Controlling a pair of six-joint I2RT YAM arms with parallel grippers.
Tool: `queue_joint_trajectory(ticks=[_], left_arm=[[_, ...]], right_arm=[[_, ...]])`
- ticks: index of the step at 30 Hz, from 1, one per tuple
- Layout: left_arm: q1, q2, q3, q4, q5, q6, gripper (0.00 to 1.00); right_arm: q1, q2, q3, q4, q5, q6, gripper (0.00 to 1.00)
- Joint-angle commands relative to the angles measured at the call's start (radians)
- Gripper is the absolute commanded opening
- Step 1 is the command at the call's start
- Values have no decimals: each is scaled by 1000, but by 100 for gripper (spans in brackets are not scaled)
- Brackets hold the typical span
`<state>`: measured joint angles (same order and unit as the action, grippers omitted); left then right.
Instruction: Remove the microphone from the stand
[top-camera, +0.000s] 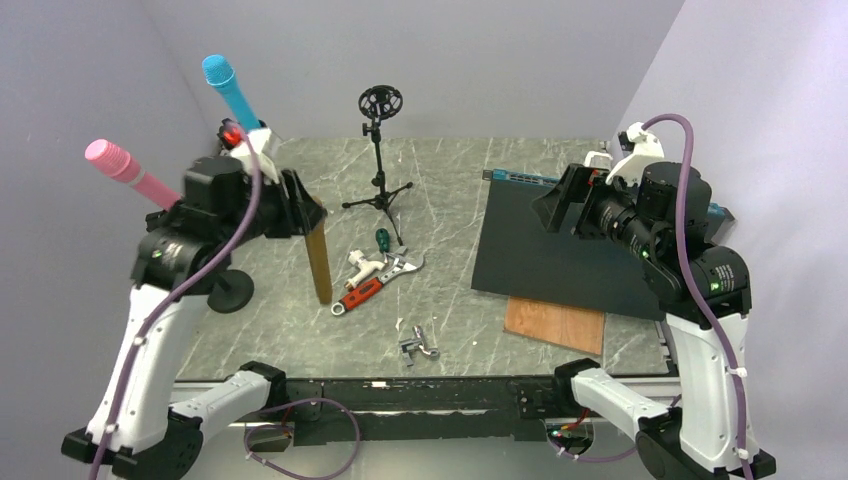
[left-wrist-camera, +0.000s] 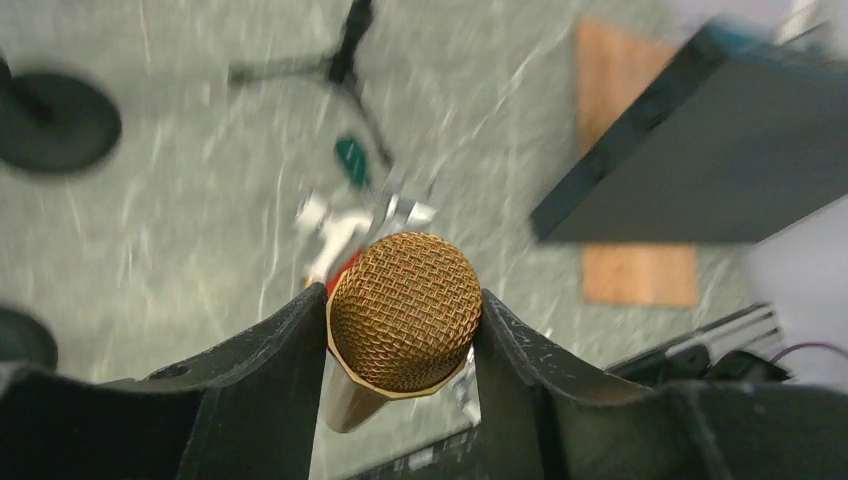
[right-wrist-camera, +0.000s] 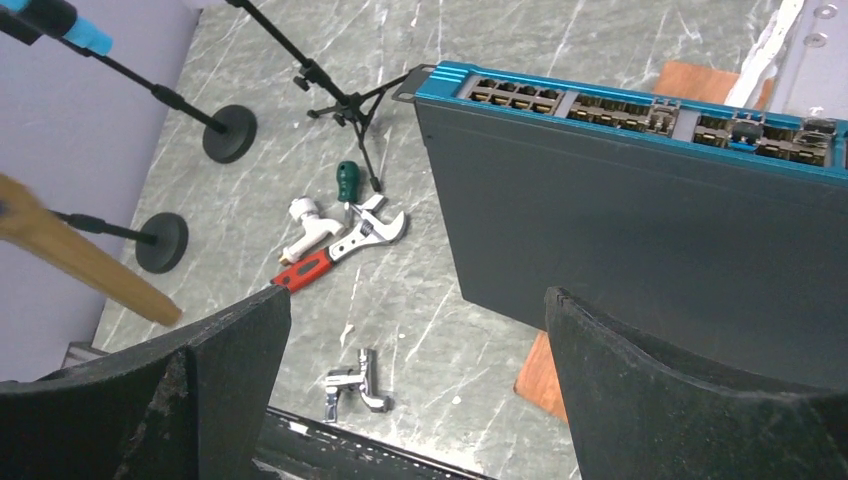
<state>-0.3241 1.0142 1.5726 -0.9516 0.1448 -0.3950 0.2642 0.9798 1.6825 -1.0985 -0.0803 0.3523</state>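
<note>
Gold microphone (left-wrist-camera: 405, 310) is clenched between the left jaws, handle hanging below; right jaws spread wide.

We log a grey, white-veined surface (top-camera: 450, 190). At back centre a black tripod stand (top-camera: 384, 199) rests on three spread legs. Near the left edge sits a round black base (top-camera: 231, 292) of a pole stand; a second round base (right-wrist-camera: 229, 134) sits farther back, apart from the first.

Mid-surface cluster: a red-handled adjustable wrench (top-camera: 372, 283), a white pipe fitting (top-camera: 362, 266) touching it, and a green-handled screwdriver (top-camera: 382, 240) just behind them. Nearer the front edge, alone, lies a small chrome part (top-camera: 418, 346).

Right side: a flat dark box (top-camera: 560, 250) with a blue, port-lined far edge lies partly over a wooden board (top-camera: 556, 326), which shows beyond the box's near edge.
</note>
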Motion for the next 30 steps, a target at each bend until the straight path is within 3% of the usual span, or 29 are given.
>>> queue_joint_trajectory(ticks=[1,6,11,23,30], left_arm=[[0,-10,-177,-157,-75,-49,0],[7,37,-384,-138,-176,-47,0],[34,189,-489,-78,-177,-39,0],[118,498,-493,69,-113,-52,0],[131,599,-494,102,-142,-91,0]], right_arm=[[8,-22,-4,39,-35,21,100],[8,-43,-16,23,-44,36,100],[8,-60,-19,5,-25,50,100],[8,-90,-33,-27,27,95,100],[9,-114,-78,-24,41,103,100]])
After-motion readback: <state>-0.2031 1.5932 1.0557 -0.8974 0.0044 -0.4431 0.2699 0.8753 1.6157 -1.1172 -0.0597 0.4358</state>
